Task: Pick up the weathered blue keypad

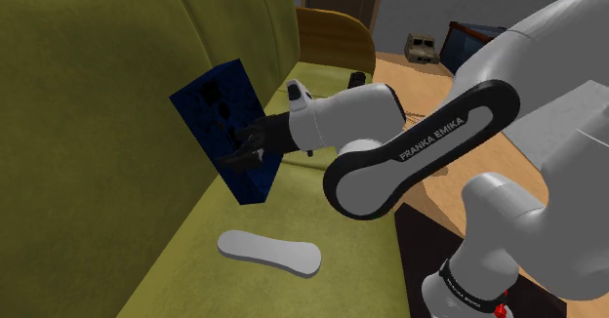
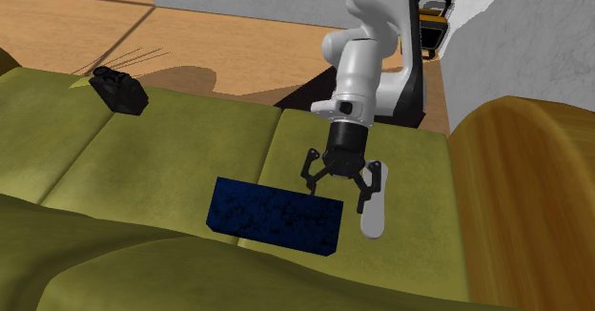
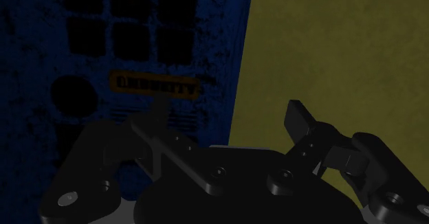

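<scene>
Nearest us in the shoulder view, a flat white piece [image 1: 270,251] lies on the olive sofa seat [image 1: 185,267], at about five o'clock from the blue keypad [image 1: 226,131], which is propped against the backrest [image 1: 88,121]. The black gripper [image 1: 239,150] hangs at the keypad's face with its fingers spread apart, one in front of the face and the other past its edge, and we see them clasping nothing. Farther off, at about one o'clock, a small black object [image 1: 357,76] sits on the seat before the wooden armrest [image 1: 337,33].

An olive-green sofa [image 1: 88,121] bears a blue keypad [image 1: 220,121], a flat white object [image 1: 270,252] and a black item [image 2: 119,92].
</scene>
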`<state>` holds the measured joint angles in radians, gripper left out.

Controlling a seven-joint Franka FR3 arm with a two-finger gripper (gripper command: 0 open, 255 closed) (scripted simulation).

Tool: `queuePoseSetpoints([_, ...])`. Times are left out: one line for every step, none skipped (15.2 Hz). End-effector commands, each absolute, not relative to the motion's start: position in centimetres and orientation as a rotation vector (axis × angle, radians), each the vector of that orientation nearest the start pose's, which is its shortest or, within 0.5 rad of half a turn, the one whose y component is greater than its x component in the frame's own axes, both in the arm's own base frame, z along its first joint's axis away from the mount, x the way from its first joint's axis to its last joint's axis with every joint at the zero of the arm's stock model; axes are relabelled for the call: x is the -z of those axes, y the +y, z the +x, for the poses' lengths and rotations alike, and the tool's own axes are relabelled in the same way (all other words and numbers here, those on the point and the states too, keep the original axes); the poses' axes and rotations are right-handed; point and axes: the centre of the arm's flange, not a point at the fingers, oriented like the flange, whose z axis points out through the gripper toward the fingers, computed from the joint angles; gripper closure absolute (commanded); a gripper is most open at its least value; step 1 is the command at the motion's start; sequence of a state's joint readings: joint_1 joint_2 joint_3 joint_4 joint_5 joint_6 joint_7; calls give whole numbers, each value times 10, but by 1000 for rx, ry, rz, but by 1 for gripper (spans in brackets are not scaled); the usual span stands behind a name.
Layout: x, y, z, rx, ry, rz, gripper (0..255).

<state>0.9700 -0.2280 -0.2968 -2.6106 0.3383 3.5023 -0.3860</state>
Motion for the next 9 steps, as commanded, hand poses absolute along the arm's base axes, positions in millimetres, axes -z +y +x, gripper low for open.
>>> queuePoseSetpoints([-447,256,391,1454,-781,-2349,0])
queuePoseSetpoints([-442,256,391,1454,-781,-2349,0])
queuePoseSetpoints([-437,256,391,1454,-781,-2349,0])
queuePoseSetpoints([-431,256,391,1454,-781,-2349,0])
queuePoseSetpoints([-428,256,391,1454,-781,-2349,0])
queuePoseSetpoints([-428,256,391,1454,-781,-2349,0])
queuePoseSetpoints([-429,256,390,1454,-781,-2349,255])
queuePoseSetpoints([-429,256,391,1454,-781,-2349,255])
queuePoseSetpoints([-429,256,391,1454,-781,-2349,255])
